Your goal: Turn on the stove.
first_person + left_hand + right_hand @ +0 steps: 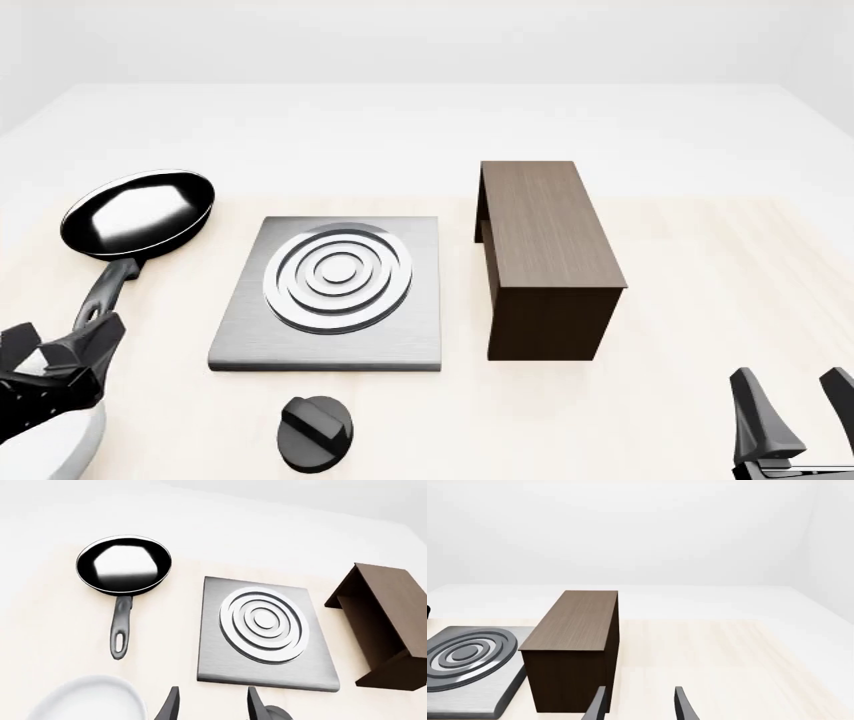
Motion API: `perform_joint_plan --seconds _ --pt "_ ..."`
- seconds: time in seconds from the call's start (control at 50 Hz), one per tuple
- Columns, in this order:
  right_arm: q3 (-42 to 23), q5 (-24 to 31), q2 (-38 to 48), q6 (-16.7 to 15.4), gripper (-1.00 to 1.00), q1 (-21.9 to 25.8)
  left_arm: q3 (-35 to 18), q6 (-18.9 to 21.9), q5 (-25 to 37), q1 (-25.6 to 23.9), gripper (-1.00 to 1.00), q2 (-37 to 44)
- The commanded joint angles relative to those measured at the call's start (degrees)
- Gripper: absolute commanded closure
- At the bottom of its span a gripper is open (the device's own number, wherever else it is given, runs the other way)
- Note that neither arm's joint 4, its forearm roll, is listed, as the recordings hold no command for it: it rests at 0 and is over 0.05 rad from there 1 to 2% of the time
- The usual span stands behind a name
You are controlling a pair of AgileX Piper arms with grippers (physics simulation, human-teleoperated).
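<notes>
**A:** On the left wrist view: stove (267, 635) sits square on the pale table (53, 615), bare strips of tabletop on both its sides. Frying pan (123, 567) one side, brown wooden box (383, 625) the other, neither touching the slab. White plate (90, 700) edge by the left gripper (212, 705).

**B:** Claw state?

**A:** Two fingers spread apart, nothing between them. Stove lies just ahead of the tips. Round dark shape beside one finger is cut off, can't tell what it is.

**B:** Front view?

**A:** Knob (316, 432) lies on the table just in front of the stove's near edge, apart from it. Left gripper (60, 365) low at the left edge, well to the knob's left. Right gripper (794, 415) at bottom right, fingers parted, holding nothing, wide open table around it.

**B:** Right wrist view?

**A:** Box in view, stove to its left at the frame edge. Fingers apart, empty.

**B:** Counts?

**A:** One stove, one knob, one pan, one box, one plate, two grippers.
</notes>
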Motion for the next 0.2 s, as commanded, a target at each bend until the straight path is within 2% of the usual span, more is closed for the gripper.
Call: perform_joint_plan --seconds 0.02,0.12,0.2 --pt "0.0 0.0 0.0 0.0 -1.00 0.0 -4.5 5.6 3.9 4.0 -1.00 -3.4" --pt "0.0 0.0 0.0 0.0 -1.00 0.0 -5.6 6.6 5.8 4.5 -1.00 -4.9" --pt "0.0 0.0 0.0 0.0 -1.00 0.0 -6.4 10.9 6.6 4.9 -1.00 -6.3"
